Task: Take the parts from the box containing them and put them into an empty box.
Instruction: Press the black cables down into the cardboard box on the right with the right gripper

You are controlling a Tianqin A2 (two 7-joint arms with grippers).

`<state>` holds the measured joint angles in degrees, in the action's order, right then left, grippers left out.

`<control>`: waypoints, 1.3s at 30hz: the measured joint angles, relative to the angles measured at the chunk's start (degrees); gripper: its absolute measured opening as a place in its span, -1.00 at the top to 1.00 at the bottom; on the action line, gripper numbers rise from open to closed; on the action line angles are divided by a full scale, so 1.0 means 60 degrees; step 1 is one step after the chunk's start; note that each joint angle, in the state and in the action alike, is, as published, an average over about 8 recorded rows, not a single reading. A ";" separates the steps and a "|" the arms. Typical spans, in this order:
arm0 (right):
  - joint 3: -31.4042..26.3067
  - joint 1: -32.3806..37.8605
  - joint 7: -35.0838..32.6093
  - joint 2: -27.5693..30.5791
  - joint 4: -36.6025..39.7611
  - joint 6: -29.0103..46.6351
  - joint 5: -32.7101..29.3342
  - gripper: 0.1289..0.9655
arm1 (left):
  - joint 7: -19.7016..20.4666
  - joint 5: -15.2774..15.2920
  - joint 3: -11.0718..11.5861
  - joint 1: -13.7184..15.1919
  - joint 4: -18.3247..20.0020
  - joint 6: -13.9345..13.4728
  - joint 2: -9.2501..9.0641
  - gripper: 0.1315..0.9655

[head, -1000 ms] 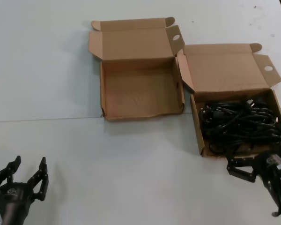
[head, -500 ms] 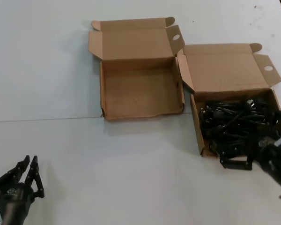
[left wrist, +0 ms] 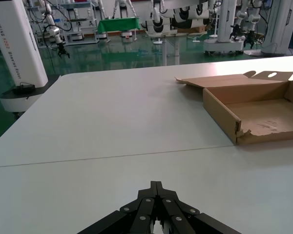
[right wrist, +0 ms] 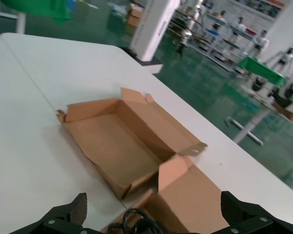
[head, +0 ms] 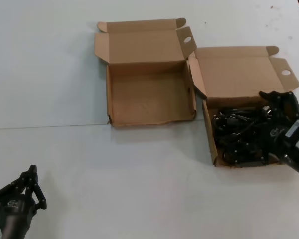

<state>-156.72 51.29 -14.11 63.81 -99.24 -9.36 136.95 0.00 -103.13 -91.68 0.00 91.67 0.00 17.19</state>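
My right gripper [head: 275,107] is over the box containing them [head: 209,132], the wider cardboard mailer on the right of the white table [head: 65,64], and my fingers are spread wide apart with nothing between them; in my right wrist view the two dark fingertips [right wrist: 71,212] stand far apart at the edges of the picture. Under me lies a tangled heap of black parts [head: 239,134], which look like coiled cables, filling the tray of that box, whose lid [head: 239,72] lies folded back away from me with a round-holed side tab [head: 286,73]. Just to the left of it, with their side flaps close together, sits an empty box [head: 149,99], nearly square, its front wall wavy and dented, its lid open too; I see only bare cardboard inside it. My left gripper [head: 31,186] hovers near the front left edge of the table, well apart from both boxes, its fingers pressed together at the tips, as my left wrist view shows [left wrist: 156,187].
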 joint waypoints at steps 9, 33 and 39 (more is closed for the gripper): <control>-0.0157 0.0496 0.0000 -0.0031 0.0286 0.1123 -0.1165 -1.00 | 0.0005 0.0001 0.0000 0.0000 0.0000 0.0000 0.0000 0.94; -0.0168 0.1636 0.0000 -0.0483 0.0993 0.3781 -0.5889 -1.00 | 0.0005 0.0003 0.0000 0.0000 0.0000 0.0000 0.0000 0.94; -0.0168 0.1846 0.0000 -0.0502 0.1185 0.4165 -0.5853 -1.00 | 0.0004 0.0003 0.0000 0.0000 0.0000 0.0000 0.0000 0.94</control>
<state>-157.73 62.36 -14.11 60.80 -92.13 15.63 101.84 0.03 -103.11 -91.68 0.00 91.67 0.00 17.19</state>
